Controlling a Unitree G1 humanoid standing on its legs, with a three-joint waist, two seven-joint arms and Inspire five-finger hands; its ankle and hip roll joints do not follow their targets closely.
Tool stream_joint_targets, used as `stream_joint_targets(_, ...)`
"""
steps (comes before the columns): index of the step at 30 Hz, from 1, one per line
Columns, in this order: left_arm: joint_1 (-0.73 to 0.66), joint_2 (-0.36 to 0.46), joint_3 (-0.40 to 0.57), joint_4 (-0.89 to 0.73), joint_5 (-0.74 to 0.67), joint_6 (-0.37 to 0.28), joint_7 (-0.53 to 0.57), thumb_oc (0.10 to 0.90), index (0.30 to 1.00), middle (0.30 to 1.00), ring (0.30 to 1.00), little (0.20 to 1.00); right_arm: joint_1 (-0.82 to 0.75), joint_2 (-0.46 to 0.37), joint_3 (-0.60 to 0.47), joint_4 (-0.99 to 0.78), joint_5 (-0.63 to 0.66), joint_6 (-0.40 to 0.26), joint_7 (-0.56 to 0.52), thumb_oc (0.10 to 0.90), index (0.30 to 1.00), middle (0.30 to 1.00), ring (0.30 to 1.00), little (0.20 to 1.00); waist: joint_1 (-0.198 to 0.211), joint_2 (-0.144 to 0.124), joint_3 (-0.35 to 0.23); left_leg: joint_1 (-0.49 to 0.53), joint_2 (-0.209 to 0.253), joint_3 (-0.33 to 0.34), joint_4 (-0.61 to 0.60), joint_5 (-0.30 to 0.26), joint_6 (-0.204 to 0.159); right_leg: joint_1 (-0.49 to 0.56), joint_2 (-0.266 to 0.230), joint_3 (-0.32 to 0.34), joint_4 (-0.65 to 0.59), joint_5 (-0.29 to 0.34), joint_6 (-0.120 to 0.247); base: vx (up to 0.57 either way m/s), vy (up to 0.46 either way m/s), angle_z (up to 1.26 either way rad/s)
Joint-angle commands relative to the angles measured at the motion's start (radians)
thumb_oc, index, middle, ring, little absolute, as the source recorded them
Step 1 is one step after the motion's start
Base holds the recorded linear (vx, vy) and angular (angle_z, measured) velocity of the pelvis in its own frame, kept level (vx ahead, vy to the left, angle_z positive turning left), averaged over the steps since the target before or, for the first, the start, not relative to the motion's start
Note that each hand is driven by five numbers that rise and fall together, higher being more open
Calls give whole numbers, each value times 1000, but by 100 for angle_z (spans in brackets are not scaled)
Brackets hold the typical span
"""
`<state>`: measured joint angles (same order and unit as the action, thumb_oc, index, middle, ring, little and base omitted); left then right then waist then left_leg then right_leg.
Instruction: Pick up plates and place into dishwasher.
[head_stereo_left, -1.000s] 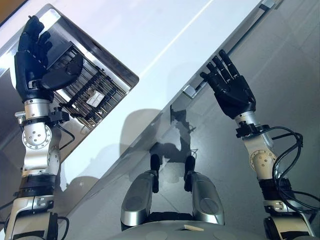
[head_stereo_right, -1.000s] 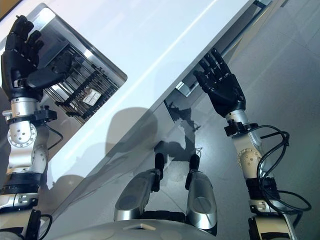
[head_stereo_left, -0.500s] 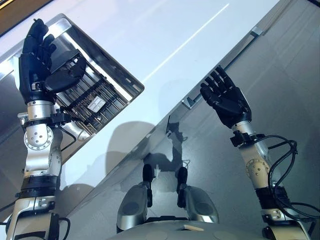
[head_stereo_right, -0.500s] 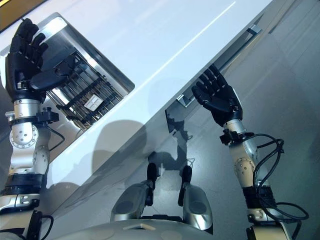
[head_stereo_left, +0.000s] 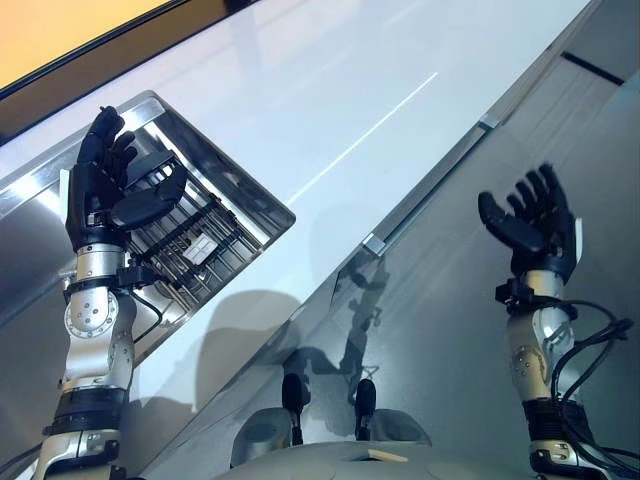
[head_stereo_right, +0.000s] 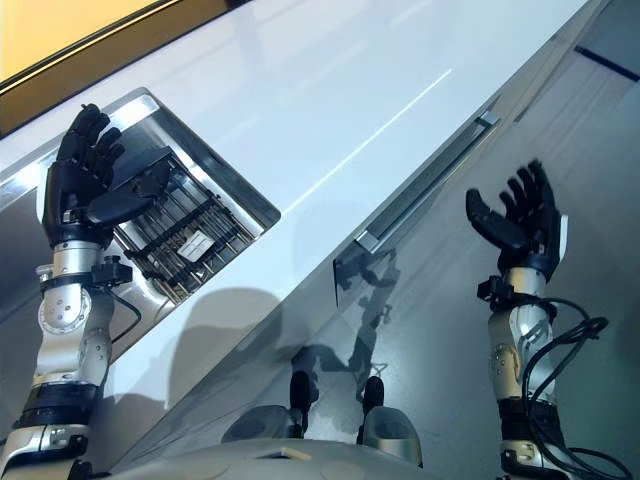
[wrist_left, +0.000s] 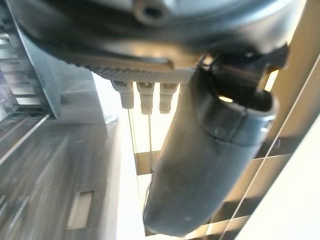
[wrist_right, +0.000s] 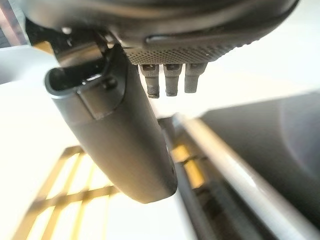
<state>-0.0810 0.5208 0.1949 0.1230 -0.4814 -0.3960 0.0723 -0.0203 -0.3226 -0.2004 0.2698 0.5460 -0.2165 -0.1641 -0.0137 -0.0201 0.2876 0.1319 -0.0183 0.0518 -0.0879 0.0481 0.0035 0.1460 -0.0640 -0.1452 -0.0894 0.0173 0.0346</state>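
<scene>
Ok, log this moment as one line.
left hand: open, over sink rack | right hand: open, raised beside counter | plates: unseen

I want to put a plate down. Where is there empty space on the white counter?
The white counter is bare from the sink across to the long handle. It is crowded at the sink, where the wire rack sits by the left hand.

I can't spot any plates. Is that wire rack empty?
Empty as far as visible: the wire rack shows bare tines; the left hand hides part.
</scene>
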Motion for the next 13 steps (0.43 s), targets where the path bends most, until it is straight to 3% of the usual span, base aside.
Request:
stream_joint_targets(1, 4, -63, -7, -74, -30, -112, 10, 800, 900, 900, 900, 900, 47, -29, 11, 44, -45, 25, -8, 800, 900, 900, 900, 900, -43, 36, -118, -4, -48, 56, 14, -108, 29, -79, 65, 21, 95, -76, 38, 4, 25, -7)
stream_joint_targets(8, -43, -52, -35, -68, -27, -77, 38, 800, 900, 900, 900, 900, 86, 12, 109, 355, -85, 142, 50, 800, 900, 900, 900, 900, -47, 37, -125, 17, -47, 69, 19, -127, 30, -59, 65, 13, 99, -89, 36, 9, -3, -9)
stream_joint_targets(13, -82, -45, -65, -71, -24, -48, 62, 800, 900, 900, 900, 900, 82, 35, 106, 579, -14, 202, 117, 800, 900, 900, 900, 900, -41, 42, -133, 30, -47, 61, 19, -135, 35, -47, 69, 14, 105, -100, 34, 39, -23, -7)
